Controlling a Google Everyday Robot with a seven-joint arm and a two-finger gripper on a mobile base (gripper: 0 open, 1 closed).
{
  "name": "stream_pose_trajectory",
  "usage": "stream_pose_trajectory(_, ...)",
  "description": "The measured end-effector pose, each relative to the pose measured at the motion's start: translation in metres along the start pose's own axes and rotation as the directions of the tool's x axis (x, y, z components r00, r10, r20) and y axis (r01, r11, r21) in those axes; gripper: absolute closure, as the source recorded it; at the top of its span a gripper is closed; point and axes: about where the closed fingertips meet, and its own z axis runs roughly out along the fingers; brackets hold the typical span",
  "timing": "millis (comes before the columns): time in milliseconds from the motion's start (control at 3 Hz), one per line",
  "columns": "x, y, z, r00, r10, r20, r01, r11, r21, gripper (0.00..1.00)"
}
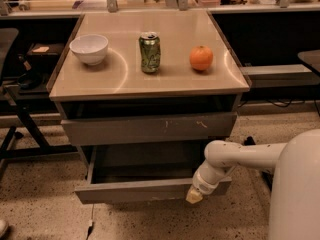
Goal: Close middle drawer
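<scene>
Middle drawer (135,190) hangs pulled out below the desk's (125,79) front edge, gripper (195,196) low at its face beneath the front-right corner, probably placed to shove it in; open or closed, cannot tell.

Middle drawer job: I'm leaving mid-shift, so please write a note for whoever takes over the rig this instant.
The gripper is low, at the right end of the middle drawer front, seemingly against it.
The drawer is pulled well out, tray showing.
Done: arm placed to push.
Left: push it fully in.
A bowl, a can and an orange sit on the cabinet top.
</scene>
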Motion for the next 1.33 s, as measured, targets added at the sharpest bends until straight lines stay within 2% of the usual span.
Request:
stream_pose_trajectory(333, 0.0, 0.0, 0.0, 1.0, 0.0, 0.0, 0.0, 1.0, 0.0, 0.13)
stream_pose_trajectory(667, 0.0, 0.0, 0.0001, 1.0, 0.0, 0.0, 0.0, 1.0, 0.0, 0.0)
stream_pose_trajectory(1000, 0.0, 0.0001, 0.0001, 1.0, 0.0, 0.0, 0.0, 1.0, 0.0, 0.0)
stream_pose_trajectory(1333, 0.0, 0.0001, 0.0001, 1.0, 0.0, 0.0, 0.0, 1.0, 0.0, 0.18)
